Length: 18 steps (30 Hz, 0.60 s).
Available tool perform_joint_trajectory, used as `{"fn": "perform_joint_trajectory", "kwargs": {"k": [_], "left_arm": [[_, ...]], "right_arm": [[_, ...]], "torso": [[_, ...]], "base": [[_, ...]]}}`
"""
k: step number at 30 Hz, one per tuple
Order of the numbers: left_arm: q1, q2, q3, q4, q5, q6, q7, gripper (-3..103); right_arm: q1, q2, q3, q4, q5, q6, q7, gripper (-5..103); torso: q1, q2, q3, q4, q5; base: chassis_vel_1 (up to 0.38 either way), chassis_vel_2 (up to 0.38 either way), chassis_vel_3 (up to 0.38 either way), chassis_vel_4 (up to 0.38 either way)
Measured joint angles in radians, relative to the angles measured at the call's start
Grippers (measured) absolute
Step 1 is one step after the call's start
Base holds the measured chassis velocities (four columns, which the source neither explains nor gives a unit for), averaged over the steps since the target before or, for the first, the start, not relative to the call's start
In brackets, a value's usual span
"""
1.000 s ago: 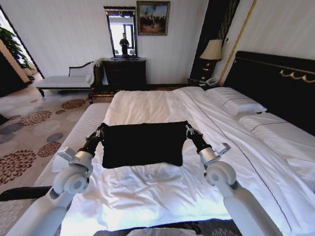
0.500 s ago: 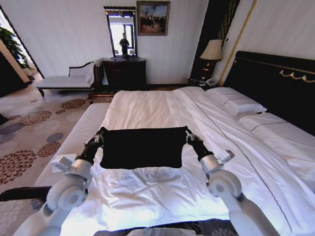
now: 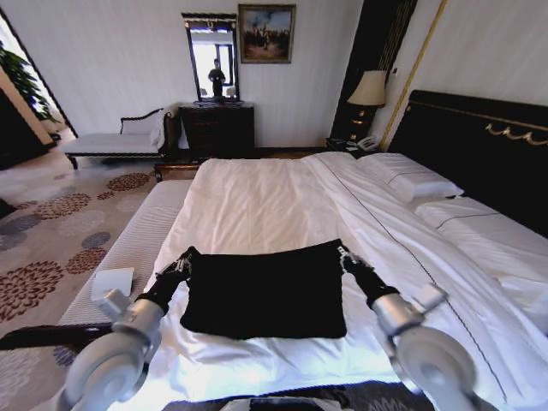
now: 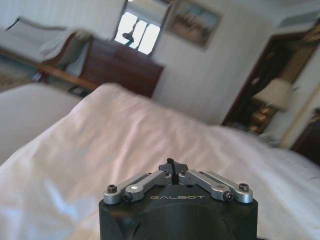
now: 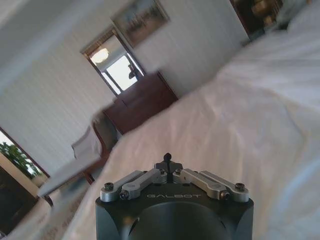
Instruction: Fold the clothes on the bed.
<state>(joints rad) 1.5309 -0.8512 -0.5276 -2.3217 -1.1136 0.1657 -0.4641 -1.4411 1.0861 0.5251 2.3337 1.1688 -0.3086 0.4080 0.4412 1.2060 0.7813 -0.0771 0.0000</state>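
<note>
The black T-shirt [image 3: 264, 291] lies folded across the white bed [image 3: 257, 201], long axis left to right. Left gripper [image 3: 186, 260] and right gripper [image 3: 345, 255] pinch its far corners. "GALBOT" marks both wrists.

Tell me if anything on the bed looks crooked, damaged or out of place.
Nothing stands out. The black T-shirt hangs as a fairly even rectangle between the left claw and right claw, each shut on a top corner, over the white bed. No tears show.
</note>
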Motion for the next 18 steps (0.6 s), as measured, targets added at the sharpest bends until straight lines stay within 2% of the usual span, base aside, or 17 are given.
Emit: {"fn": "perform_joint_trajectory", "kwargs": {"k": [2, 3, 4, 7, 8, 10, 12, 13, 14, 17, 18], "left_arm": [[-0.091, -0.032, 0.074, 0.141, 0.014, 0.005, 0.007, 1], [-0.091, -0.032, 0.074, 0.141, 0.014, 0.005, 0.007, 1], [-0.140, -0.051, 0.110, 0.201, 0.028, 0.005, 0.011, 1], [-0.319, -0.112, 0.226, 0.361, 0.095, 0.010, 0.011, 1], [-0.319, -0.112, 0.226, 0.361, 0.095, 0.010, 0.011, 1], [-0.390, -0.134, 0.281, 0.426, 0.116, 0.011, 0.013, 1], [-0.493, -0.172, 0.349, 0.579, 0.162, 0.003, 0.031, 1], [-0.493, -0.172, 0.349, 0.579, 0.162, 0.003, 0.031, 1], [-0.537, -0.191, 0.371, 0.657, 0.196, -0.010, 0.046, 1], [-0.624, -0.227, 0.400, 0.794, 0.240, -0.042, 0.071, 1], [-0.624, -0.227, 0.400, 0.794, 0.240, -0.042, 0.071, 1]], "right_arm": [[0.084, 0.000, -0.061, -0.119, -0.008, -0.001, -0.003, 0], [0.084, 0.000, -0.061, -0.119, -0.008, -0.001, -0.003, 0], [0.128, 0.000, -0.096, -0.193, -0.034, -0.001, -0.008, 0], [0.253, 0.015, -0.200, -0.407, -0.210, 0.027, -0.055, 0], [0.253, 0.015, -0.200, -0.407, -0.210, 0.027, -0.055, 0], [0.308, 0.038, -0.242, -0.488, -0.271, 0.040, -0.068, 0], [0.385, 0.084, -0.292, -0.609, -0.344, 0.067, -0.086, 0], [0.385, 0.084, -0.292, -0.609, -0.344, 0.067, -0.086, 0], [0.422, 0.106, -0.310, -0.679, -0.380, 0.086, -0.097, 0], [0.480, 0.134, -0.333, -0.795, -0.419, 0.119, -0.113, 0], [0.480, 0.134, -0.333, -0.795, -0.419, 0.119, -0.113, 0]], "torso": [[0.000, 0.000, 0.000, 0.0002, -0.0003], [0.000, 0.000, 0.000, 0.0002, -0.0003], [0.000, 0.000, 0.000, 0.0004, -0.0005], [0.000, 0.000, 0.000, 0.0000, 0.0001], [0.000, 0.000, 0.000, 0.0000, 0.0001], [0.000, 0.000, 0.000, -0.0003, -0.0001], [0.000, 0.000, 0.000, -0.0001, 0.0003], [0.000, 0.000, 0.000, -0.0001, 0.0003], [0.000, 0.000, 0.000, 0.0001, -0.0002], [0.000, 0.000, 0.000, 0.0003, -0.0002], [0.000, 0.000, 0.000, 0.0003, -0.0002]], "base": [[0.000, 0.000, 0.000, 0.000], [0.000, 0.000, 0.000, 0.000], [0.000, 0.000, 0.000, 0.000], [0.000, 0.000, 0.000, 0.000], [0.000, 0.000, 0.000, 0.000], [0.000, 0.000, 0.000, 0.000], [0.000, 0.000, 0.000, 0.000], [0.000, 0.000, 0.000, 0.000], [0.000, 0.000, 0.000, 0.000], [0.000, 0.000, 0.000, 0.000], [0.000, 0.000, 0.000, 0.000]]}}
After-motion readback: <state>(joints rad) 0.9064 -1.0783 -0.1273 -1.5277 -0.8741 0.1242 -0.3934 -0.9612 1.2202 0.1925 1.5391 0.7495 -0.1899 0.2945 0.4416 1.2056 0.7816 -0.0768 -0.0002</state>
